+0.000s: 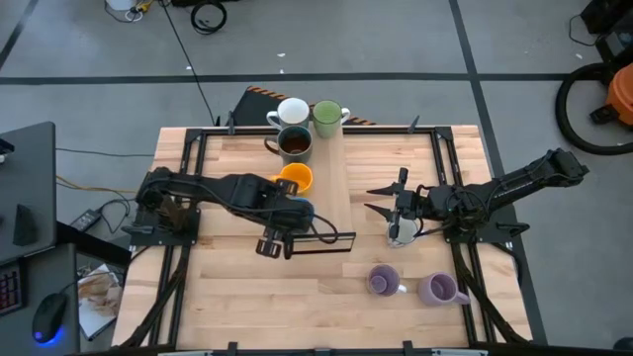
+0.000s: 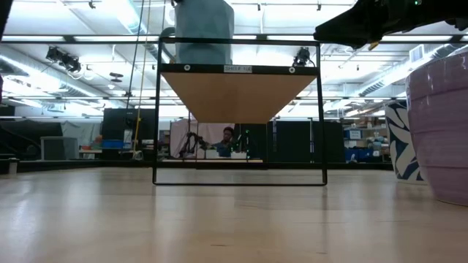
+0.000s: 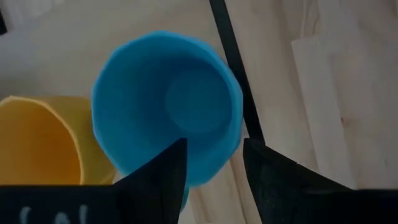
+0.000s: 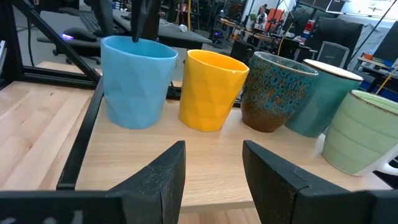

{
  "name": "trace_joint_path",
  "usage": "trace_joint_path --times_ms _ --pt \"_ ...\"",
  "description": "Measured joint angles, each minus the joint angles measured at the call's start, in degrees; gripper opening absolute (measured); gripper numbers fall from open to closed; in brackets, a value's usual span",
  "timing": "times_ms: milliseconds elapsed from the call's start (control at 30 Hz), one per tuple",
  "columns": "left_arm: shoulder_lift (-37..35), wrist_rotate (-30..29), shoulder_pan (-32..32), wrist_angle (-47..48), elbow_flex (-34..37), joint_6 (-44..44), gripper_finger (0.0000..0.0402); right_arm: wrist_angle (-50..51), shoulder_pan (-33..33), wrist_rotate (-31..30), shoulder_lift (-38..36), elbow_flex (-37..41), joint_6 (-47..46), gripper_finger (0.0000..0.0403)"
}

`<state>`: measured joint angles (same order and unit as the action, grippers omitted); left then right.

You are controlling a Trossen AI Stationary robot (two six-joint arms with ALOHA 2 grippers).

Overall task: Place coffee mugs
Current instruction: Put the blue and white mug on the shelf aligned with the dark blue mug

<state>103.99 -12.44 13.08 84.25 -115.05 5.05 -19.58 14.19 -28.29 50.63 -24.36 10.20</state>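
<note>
High view: left gripper point(image 1: 277, 244), left of centre, has its fingers spread, empty, above the blue mug point(image 1: 302, 209), mostly hidden under the arm beside the orange mug point(image 1: 295, 178). Right gripper point(image 1: 381, 198), right of centre, spread too; a white mug point(image 1: 400, 233) sits partly hidden beneath it. Rack label in the low view is unreadable.

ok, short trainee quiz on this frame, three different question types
1. True or false: the blue mug stands beside the orange mug.
2. Which is nearest the table's front edge? A) green mug B) purple mugs C) brown mug
3. Fill in: the left tool hangs over the ___ mug's rim.

Key: 1 true; 2 B; 3 blue
</note>
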Motion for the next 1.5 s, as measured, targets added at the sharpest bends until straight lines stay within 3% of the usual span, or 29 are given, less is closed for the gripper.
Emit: trace_joint_path --times_ms 400,533,633,933,1233,1333,1500 --pt "-5.7 -2.9 1.3 -0.8 0.0 -4.7 0.0164 0.5 0.1 0.4 0.0 0.0 0.0 0.0165" --pt "-11.1 -5.4 2.3 -7.0 2.8 -5.6 0.0156 0.8 0.4 0.9 0.0 0.0 0.0 0.0165" --pt "-17.5 -6.6 3.6 -15.2 11.0 -5.5 0.015 0.8 0.5 1.0 0.0 0.0 0.0 0.0165" --pt "-40.2 -9.6 5.2 -44.3 45.8 -4.0 0.0143 0.9 0.5 4.1 0.0 0.0 -0.4 0.0165" --pt "-54.9 -11.1 5.1 -77.7 75.9 6.4 0.0143 1.2 0.5 2.4 2.8 -0.2 -9.0 0.0163" --pt "-57.1 -11.5 5.1 -87.7 83.1 9.7 0.0143 8.9 0.5 2.1 5.2 -3.9 -14.7 0.0163" --pt "-58.6 -16.0 4.7 -103.5 92.3 15.8 0.0143 30.7 0.5 -0.4 11.5 -15.4 -27.1 0.0162"
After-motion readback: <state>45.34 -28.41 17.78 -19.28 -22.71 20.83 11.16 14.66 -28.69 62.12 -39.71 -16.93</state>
